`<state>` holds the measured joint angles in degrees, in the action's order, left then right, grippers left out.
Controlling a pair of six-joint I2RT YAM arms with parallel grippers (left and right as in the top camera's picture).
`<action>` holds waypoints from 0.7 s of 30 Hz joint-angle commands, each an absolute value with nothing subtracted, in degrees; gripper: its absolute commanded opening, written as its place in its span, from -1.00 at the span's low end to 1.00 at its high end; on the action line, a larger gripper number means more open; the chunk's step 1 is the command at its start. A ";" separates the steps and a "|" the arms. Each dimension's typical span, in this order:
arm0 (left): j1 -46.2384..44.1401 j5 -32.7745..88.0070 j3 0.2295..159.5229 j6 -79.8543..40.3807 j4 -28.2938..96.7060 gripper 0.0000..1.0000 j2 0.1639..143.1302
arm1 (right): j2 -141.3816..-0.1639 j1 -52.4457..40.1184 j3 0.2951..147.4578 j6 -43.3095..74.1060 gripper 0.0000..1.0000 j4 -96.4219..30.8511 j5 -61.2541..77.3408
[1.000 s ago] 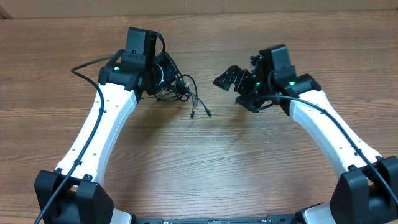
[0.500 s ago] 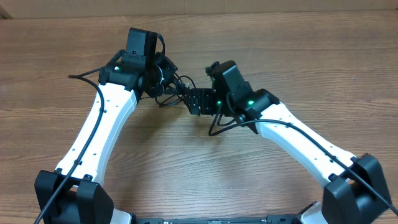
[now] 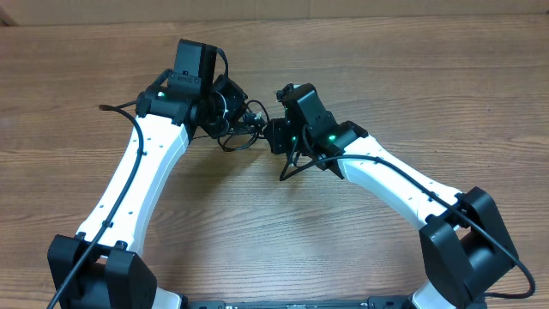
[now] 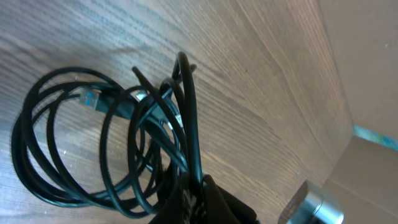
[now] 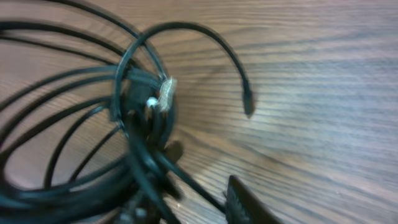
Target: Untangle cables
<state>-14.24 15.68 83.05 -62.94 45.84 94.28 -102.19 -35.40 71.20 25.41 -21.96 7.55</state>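
Note:
The cables [image 3: 247, 125] are thin black cords bunched in a tangle between the two arms. My left gripper [image 3: 228, 115] is shut on them. In the left wrist view its dark fingers [image 4: 214, 200] pinch several strands, and the loops [image 4: 74, 149] spread over the wood with a pale blue plug [image 4: 91, 98]. My right gripper [image 3: 274, 137] is pressed into the tangle from the right. Seen from the right wrist, one finger [image 5: 245, 205] shows beside the strands [image 5: 134, 149] and the other is lost among them. A pale tip [image 5: 166, 93] and a loose dark plug end [image 5: 247, 103] show.
The wooden table [image 3: 386, 69] stretches all around. A cardboard wall [image 4: 373, 93] stands behind the left gripper. A silver cylinder [image 4: 311, 202] shows at the lower right of the left wrist view. The arms' own thick cables [image 3: 116, 108] trail from the wrists.
My right arm has swung left across the table into the tangle, and its jaws have narrowed. The left gripper has kept its hold in place.

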 commanded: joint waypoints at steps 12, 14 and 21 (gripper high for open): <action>-14.26 19.51 84.12 -61.10 50.24 0.28 92.99 | -102.19 -31.66 71.31 33.45 -0.93 -25.67 14.61; -14.26 19.55 84.12 -59.57 51.00 1.00 92.99 | -102.17 -29.76 71.31 33.43 -0.93 -26.30 18.70; -15.59 19.46 83.29 -57.17 54.52 0.99 93.51 | -102.17 -25.71 71.31 38.92 -0.92 -26.28 27.09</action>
